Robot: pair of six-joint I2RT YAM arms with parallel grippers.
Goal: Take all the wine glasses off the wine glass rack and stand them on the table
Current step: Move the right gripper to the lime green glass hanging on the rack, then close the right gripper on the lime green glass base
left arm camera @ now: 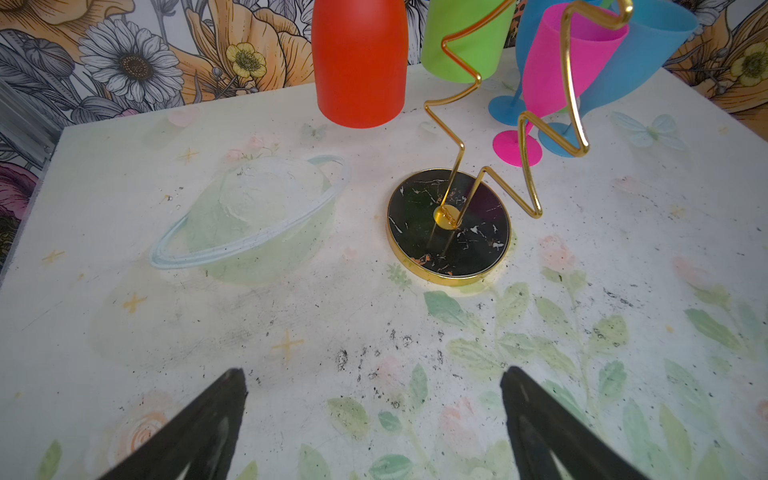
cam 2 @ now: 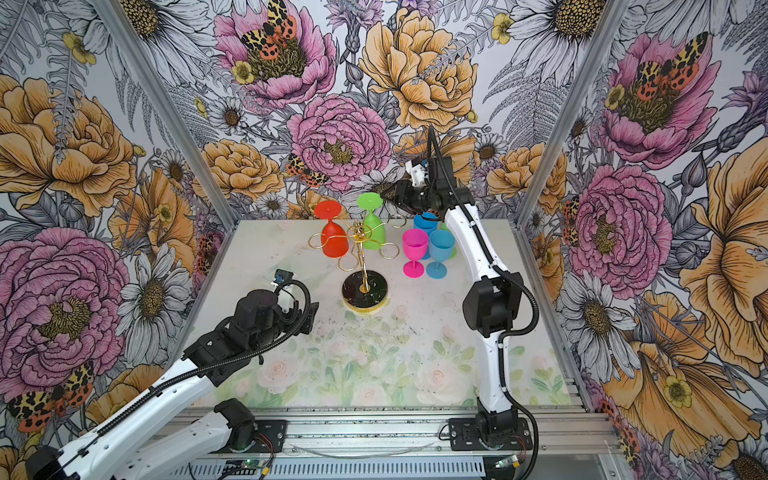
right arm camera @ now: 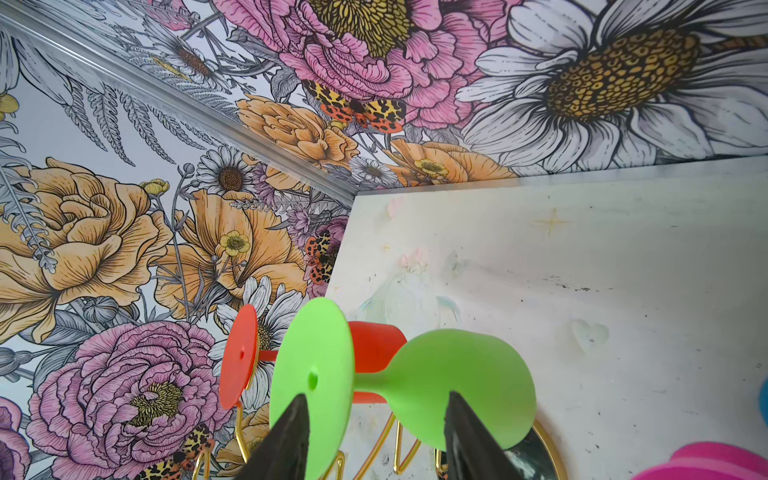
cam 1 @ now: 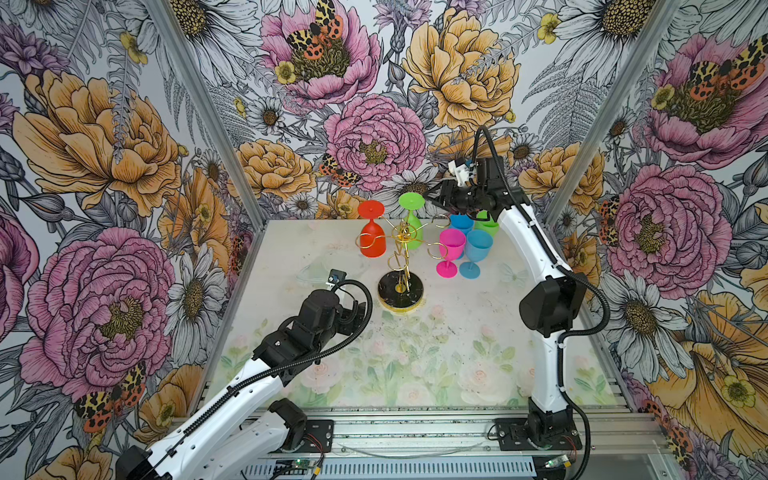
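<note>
Green glass [cam 1: 412, 226] [cam 2: 372, 232] [right arm camera: 465, 386]: hung upside down, foot uppermost, from a far arm of the rack [cam 1: 401, 291] [cam 2: 365, 287] [left arm camera: 449, 232], which stands mid-table [cam 1: 415, 353]. Red glass [cam 1: 372, 243] [cam 2: 334, 245] [left arm camera: 359, 62] [right arm camera: 376, 345]: hung likewise on the neighbouring arm to the left in both top views.

Right gripper [cam 1: 430, 199] [cam 2: 388, 198] [right arm camera: 376, 397]: raised level with the green glass's foot, reaching in from the right. In the right wrist view its jaws stand partly apart, one tip in front of the foot disc, the other in front of the bowl, the stem between them. Contact cannot be told, and nothing is clamped.

Left gripper [cam 1: 359, 316] [cam 2: 311, 318] [left arm camera: 372, 374]: well above the table, near the rack's black base, jaws spread wide and empty.

Pink glass [cam 1: 451, 249] [left arm camera: 552, 70] and blue glasses [cam 1: 478, 251] [left arm camera: 648, 54]: upright on the table, just right of the rack.
</note>
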